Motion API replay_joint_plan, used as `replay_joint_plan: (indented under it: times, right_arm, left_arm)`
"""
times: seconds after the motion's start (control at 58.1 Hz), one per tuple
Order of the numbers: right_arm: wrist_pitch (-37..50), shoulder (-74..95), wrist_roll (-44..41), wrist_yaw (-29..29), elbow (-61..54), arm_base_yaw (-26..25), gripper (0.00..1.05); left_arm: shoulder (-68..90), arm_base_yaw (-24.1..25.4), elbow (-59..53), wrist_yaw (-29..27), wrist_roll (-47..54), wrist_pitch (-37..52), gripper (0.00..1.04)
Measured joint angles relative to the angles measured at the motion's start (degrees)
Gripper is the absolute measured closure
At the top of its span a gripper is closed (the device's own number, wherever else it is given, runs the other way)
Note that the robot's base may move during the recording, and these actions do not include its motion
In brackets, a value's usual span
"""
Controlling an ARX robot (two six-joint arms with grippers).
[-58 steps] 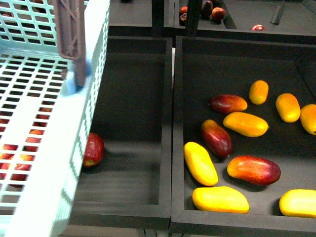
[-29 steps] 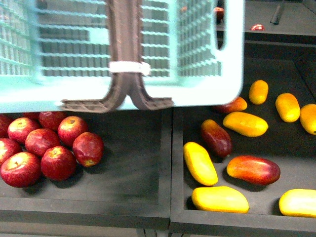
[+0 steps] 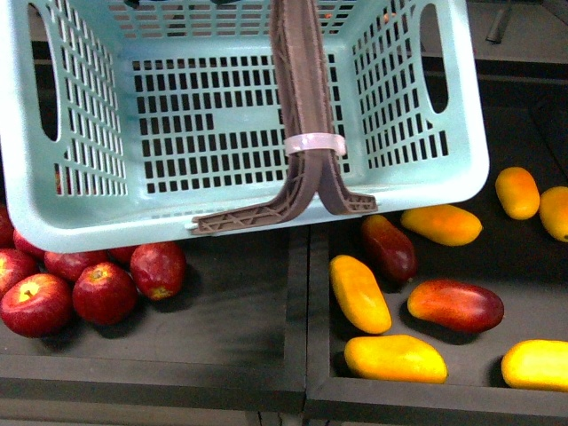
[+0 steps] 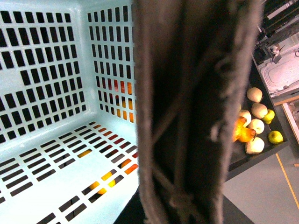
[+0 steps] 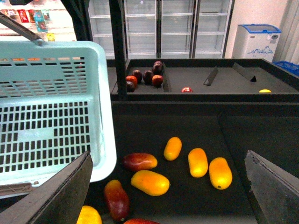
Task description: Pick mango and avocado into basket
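1. Basket [image 3: 461, 142]: mint-teal, slotted, tilted w/ its opening toward the front cam. It covers the rear part of two black trays and straddles the divider [image 3: 307, 302] btw them. Whether it rests on anything cannot be told. The brown handles [image 3: 306, 80] stand together across the opening, bound by a white zip tie [image 3: 315, 142]. Their upper end runs out of frame.
2. Mango [image 3: 455, 304]: deep red w/ orange at one end. It lies outside the basket in the mango tray [image 3: 532, 266], near the front edge, btw yellow mangoes [image 3: 359, 293]. A second dark-red mango [image 3: 389, 247] lies at the basket's lower rim.
3. Apple tray [image 3: 240, 337]: red apples [image 3: 105, 291] are clustered at its left side, partly hidden by the basket.
4. R gripper [image 5: 167, 163]: fingers spread wide, nothing btw them. Its wrist cam looks across the mango tray, basket to one side.
5. L gripper: holding the basket by its handles. The L wrist cam shows the handles close-up w/ the basket interior behind.
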Motion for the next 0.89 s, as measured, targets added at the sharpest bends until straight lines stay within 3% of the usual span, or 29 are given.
replay_joint_plan:
  times: [0.895]
  right_arm:
    - [0.0,0.0,0.0,0.02,0.0,0.0,0.08]
  left_arm:
    - [-0.24,0.09,-0.42,0.55,-0.09,-0.02,0.98]
